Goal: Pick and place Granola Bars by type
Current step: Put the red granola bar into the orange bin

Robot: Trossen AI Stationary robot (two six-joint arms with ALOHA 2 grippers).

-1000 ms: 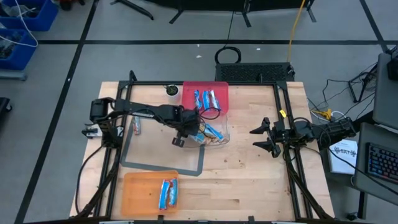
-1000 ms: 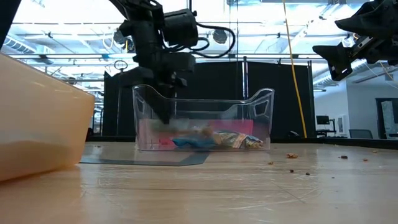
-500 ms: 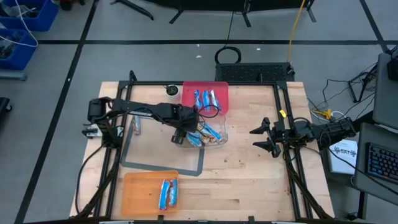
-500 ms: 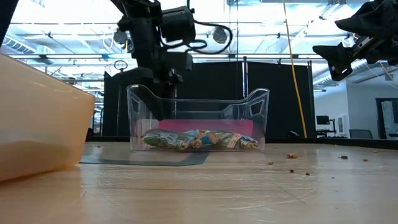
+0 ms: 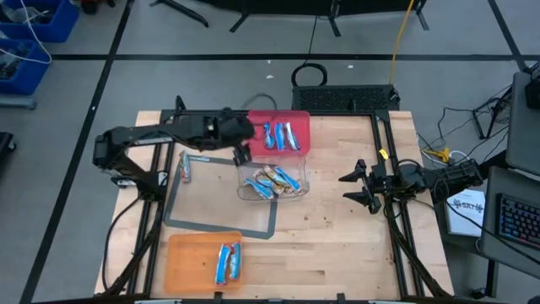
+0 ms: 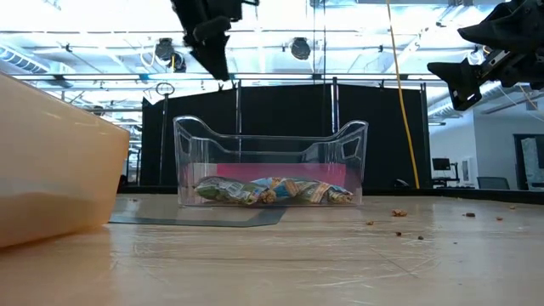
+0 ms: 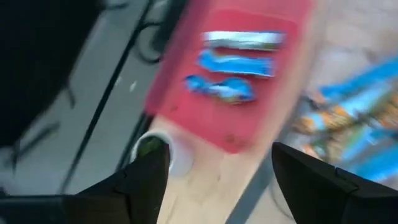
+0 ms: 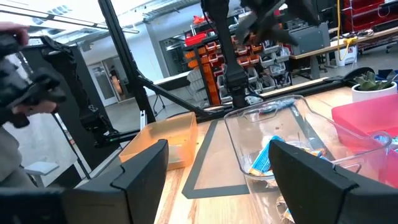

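The left gripper (image 5: 242, 154) hangs above the table between the red tray (image 5: 299, 119) and the clear bin (image 5: 250, 191), its dark fingers (image 7: 144, 180) spread wide with nothing between them. In the left wrist view they frame the tray's near corner and a small round white cup (image 7: 151, 146) with green inside.

The red tray is a flat, matte plastic rectangle with rounded corners; three shiny blue-and-white bars (image 5: 279, 135) lie side by side in it. Just beside it, the clear bin is see-through hard plastic with upright walls and scooped ends (image 6: 270, 161). It holds a loose heap of bars (image 5: 273, 181), blue foil mixed with tan wrappers, resting on its floor. The bin sits on the far right corner of a thin grey mat (image 5: 177, 213). One more bar (image 5: 185, 168) lies on the wood at the mat's left edge.

Near the front of the table an orange tray (image 5: 187, 262), translucent and shallow, holds two blue bars (image 5: 226, 263).

The right gripper (image 5: 357, 186) waits well apart, off the table surface at the right side, fingers open and empty. The table (image 5: 337, 245) is pale wooden planks with a few crumbs.
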